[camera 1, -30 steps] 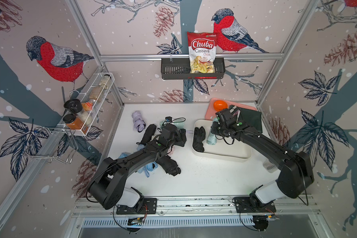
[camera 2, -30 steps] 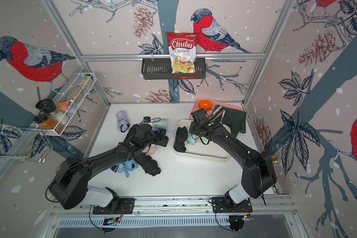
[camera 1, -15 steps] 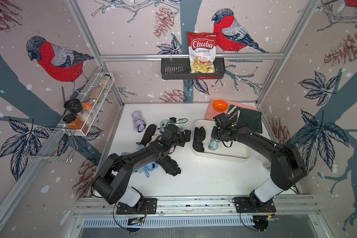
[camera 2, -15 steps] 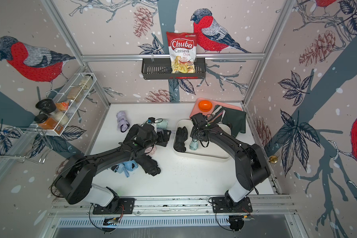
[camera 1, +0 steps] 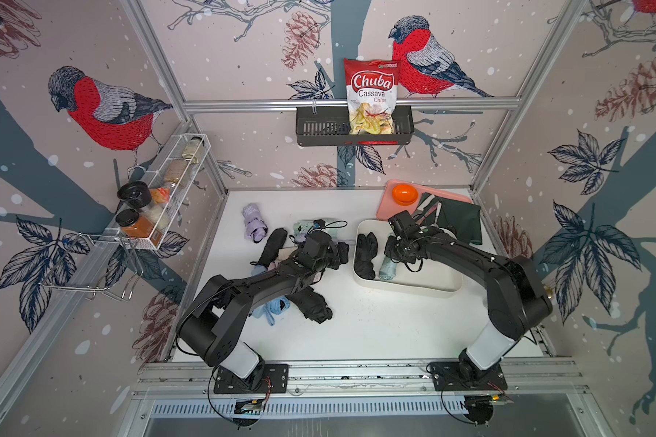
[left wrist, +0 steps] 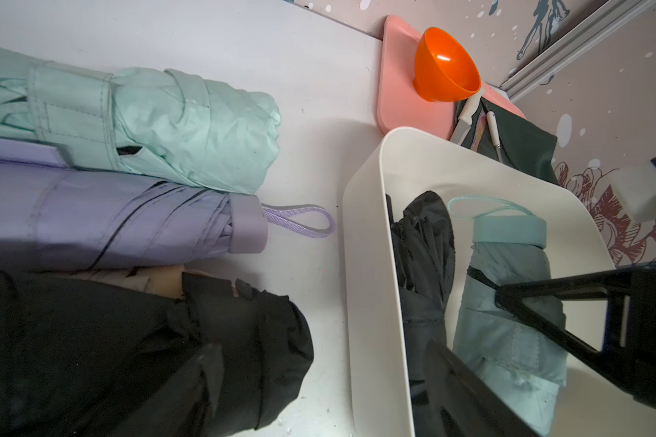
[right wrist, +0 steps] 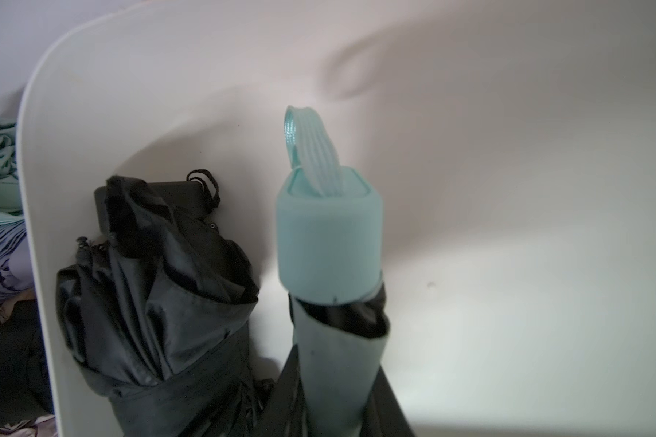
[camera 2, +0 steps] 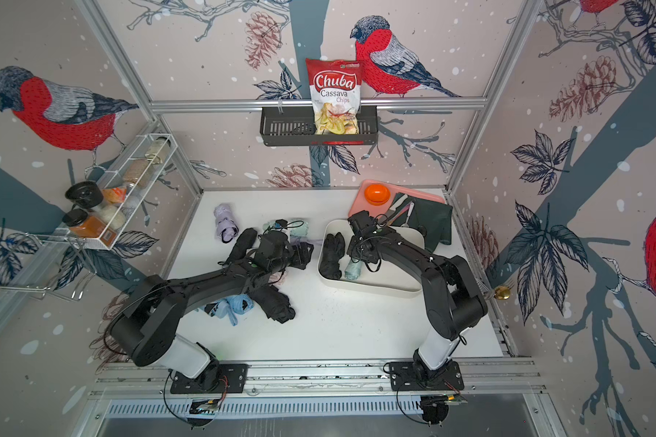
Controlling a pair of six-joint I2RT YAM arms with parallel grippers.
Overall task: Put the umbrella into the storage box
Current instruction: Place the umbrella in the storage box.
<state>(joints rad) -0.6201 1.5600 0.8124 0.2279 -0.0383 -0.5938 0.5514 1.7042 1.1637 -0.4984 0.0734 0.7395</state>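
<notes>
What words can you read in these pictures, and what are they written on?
"Chuba": on the red-and-white snack bag standing in the black wall basket.
"Cassava Chips": on the same bag, just under the brand.
Small green mark at the bag's top edge: too small to read.
Any labels on the spice jars: too small to read.

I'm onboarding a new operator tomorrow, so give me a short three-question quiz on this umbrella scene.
1. True or false: a black umbrella lies inside the storage box.
2. Which colour is the umbrella that the right gripper grips?
3. Fill in: the orange bowl sits on the pink ___.
Key: 1 true; 2 the light blue umbrella; 3 pink tray.
</notes>
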